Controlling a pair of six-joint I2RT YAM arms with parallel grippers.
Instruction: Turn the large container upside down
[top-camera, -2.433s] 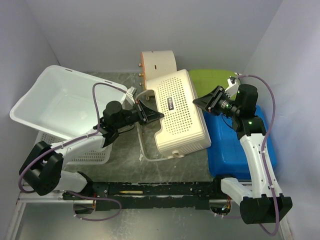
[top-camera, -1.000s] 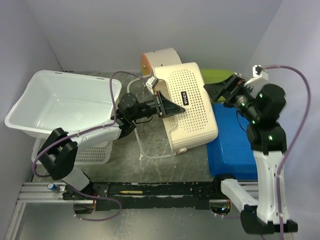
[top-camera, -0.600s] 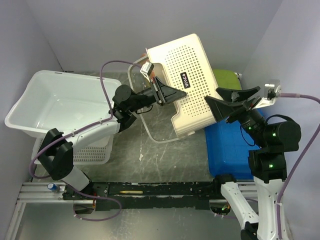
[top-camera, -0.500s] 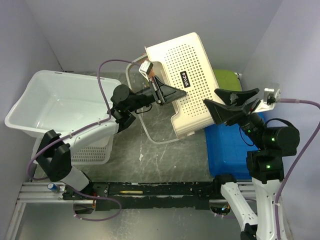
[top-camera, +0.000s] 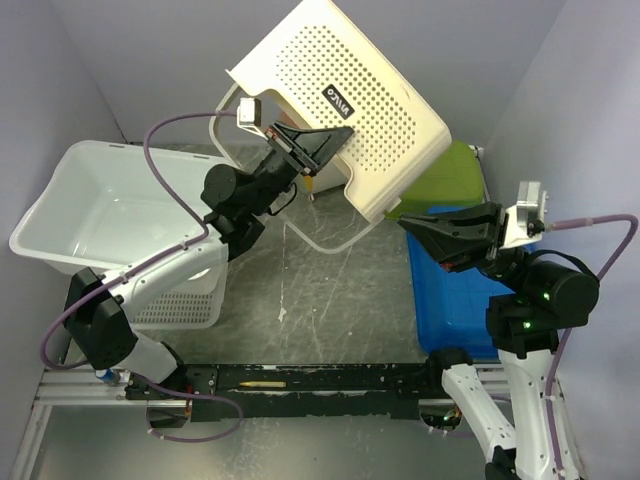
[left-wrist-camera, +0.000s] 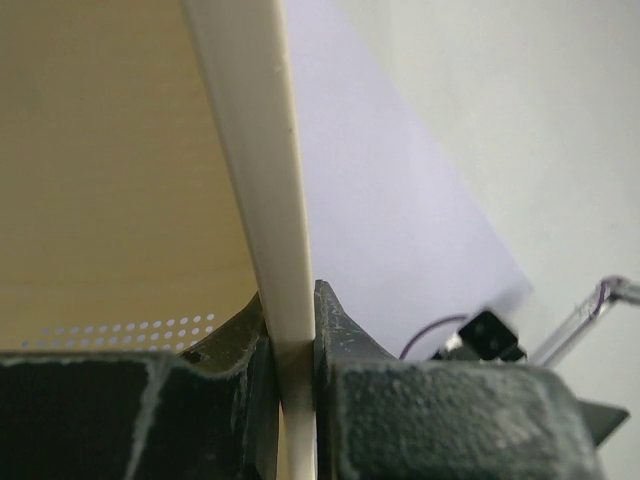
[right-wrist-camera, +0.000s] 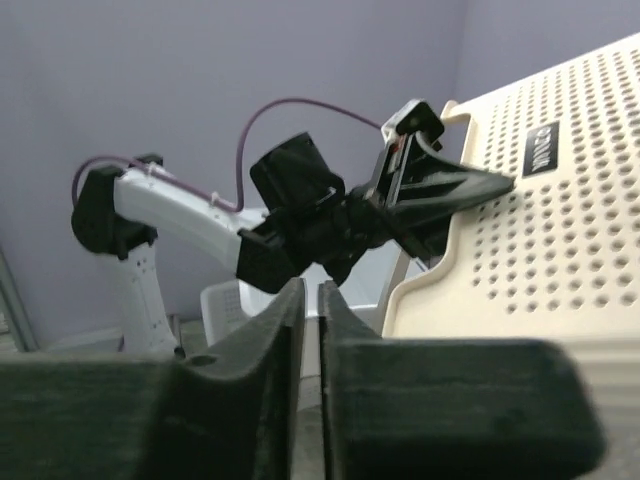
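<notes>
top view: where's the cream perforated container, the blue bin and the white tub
cream perforated container (top-camera: 385, 120), top view, perforated base
blue bin (top-camera: 450, 310), top view, flat top
white tub (top-camera: 130, 210), top view, bare inner floor

Large container (top-camera: 345, 100): smooth cream plastic with a soft satin sheen, its base punched with rows of small round holes. Left gripper (left-wrist-camera: 290, 320): matt black plastic, finely grainy on the fingers. On the left, white tub (top-camera: 110, 215), glossy plastic, light bouncing off its floor. Near right, blue bin (top-camera: 450, 300), shiny plastic. Green piece (top-camera: 450, 175) beyond it looks duller. Table (top-camera: 330, 310): grey, mottled like stone, scuffed.
</notes>
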